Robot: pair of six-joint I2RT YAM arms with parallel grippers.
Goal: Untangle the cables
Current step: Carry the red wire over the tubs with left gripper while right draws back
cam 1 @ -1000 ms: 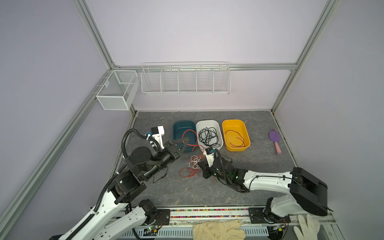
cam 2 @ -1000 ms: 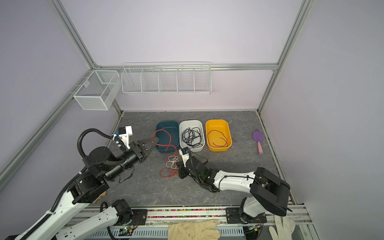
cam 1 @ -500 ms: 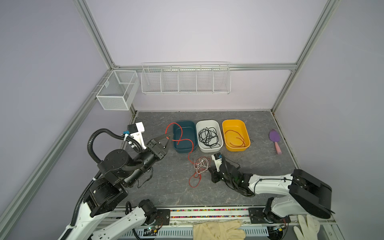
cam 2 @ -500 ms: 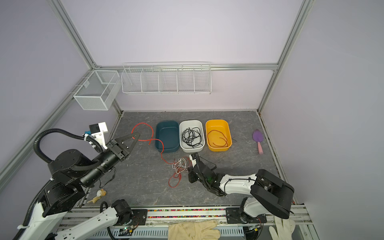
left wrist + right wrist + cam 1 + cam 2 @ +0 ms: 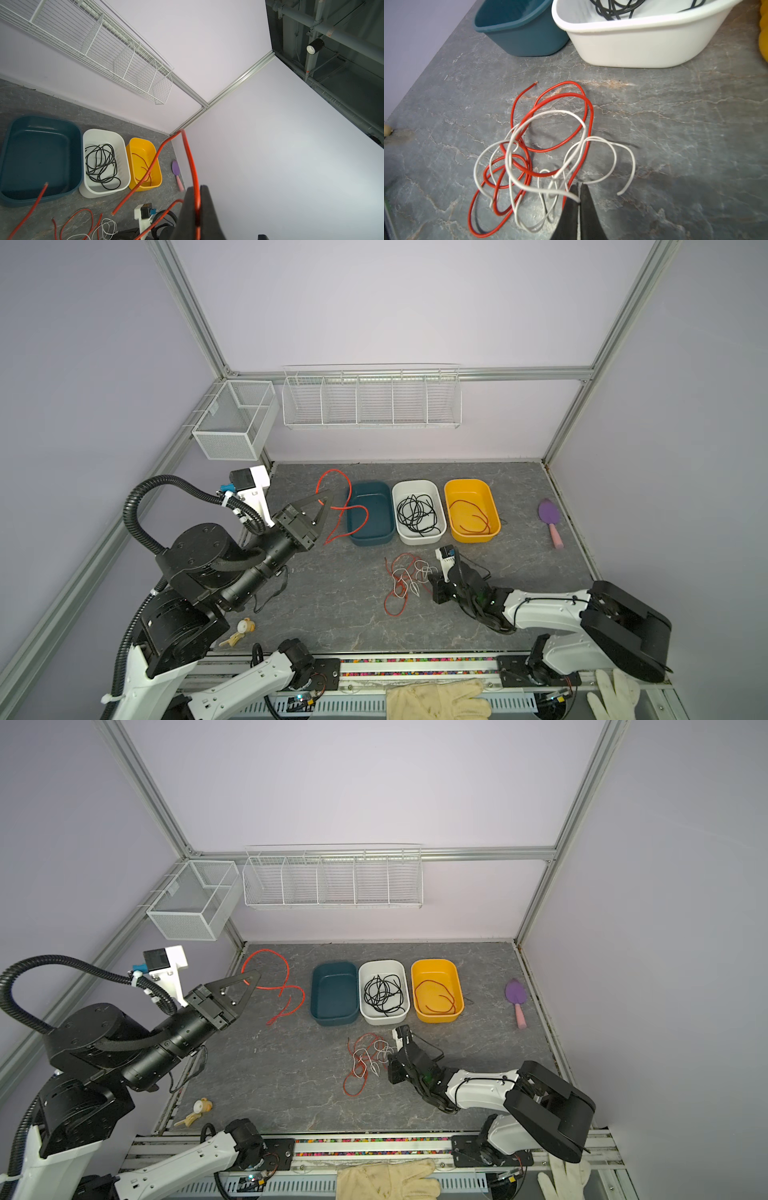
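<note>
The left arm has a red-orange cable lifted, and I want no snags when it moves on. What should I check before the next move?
1. Jaws of the left gripper shut on the red-orange cable: ok.
2. Held cable separate from the tangle: ok; both its ends hang free in the left wrist view.
3. Grip of the right gripper on the white cable at the tangle: ok, jaws shut on it.
4. Room in the teal bin: ok, it is empty.
5. Red and white strands in the tangle separated: not ok, they interlace.
6. Held cable's lower end off the table: cannot tell.
</note>
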